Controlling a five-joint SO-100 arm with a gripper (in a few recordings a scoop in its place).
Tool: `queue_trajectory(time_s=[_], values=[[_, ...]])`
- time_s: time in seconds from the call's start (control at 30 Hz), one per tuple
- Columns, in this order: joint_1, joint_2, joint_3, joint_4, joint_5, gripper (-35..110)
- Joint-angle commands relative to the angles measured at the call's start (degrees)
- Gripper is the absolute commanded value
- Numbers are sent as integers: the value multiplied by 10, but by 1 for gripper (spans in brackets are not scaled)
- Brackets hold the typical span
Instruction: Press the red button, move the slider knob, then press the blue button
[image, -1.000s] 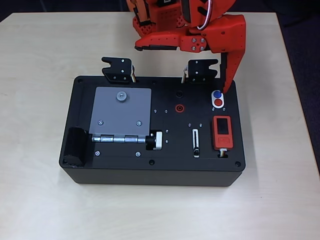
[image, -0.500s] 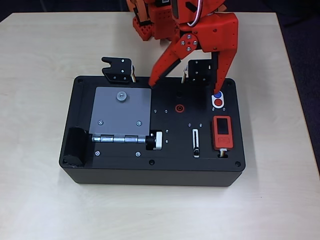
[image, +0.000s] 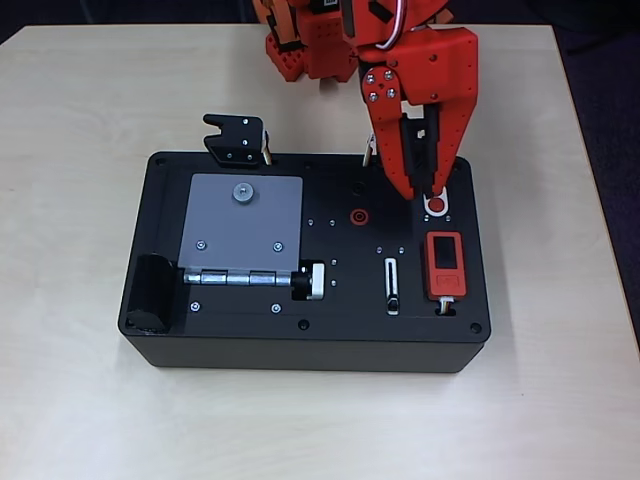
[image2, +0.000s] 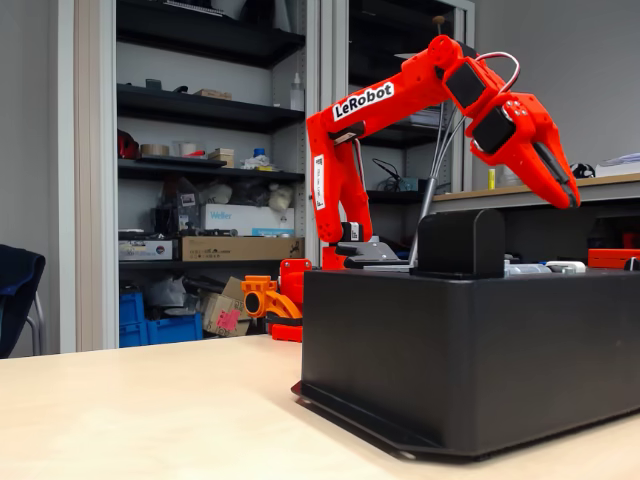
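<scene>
On the black task box, the red button shows in its white oval at the right of the top face. The blue button beside it is hidden under my fingertips. My orange gripper points down over that spot with its jaws together and nothing held. In the fixed view the gripper hangs a little above the box top. I cannot tell whether it touches. The slider knob is a dark nub at the near end of its white-outlined slot, well below and left of the gripper.
An orange-red block with a dark screen lies just below the buttons. A red ring socket, a ribbed round knob and a grey hinged plate lie to the left. A black bracket stands at the box's back edge.
The wide-open jaw has swung shut. The gripper has shifted slightly and now covers the blue button, which showed before.
</scene>
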Motion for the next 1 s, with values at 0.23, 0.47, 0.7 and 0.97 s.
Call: queue_trajectory(time_s=[0.23,0.47,0.7,0.97], values=[[16,113,91,-76,0,0],[25,213,221,-195,-28,0],[33,324,365,-330,-49,0],[34,497,550,-475,-74,0]])
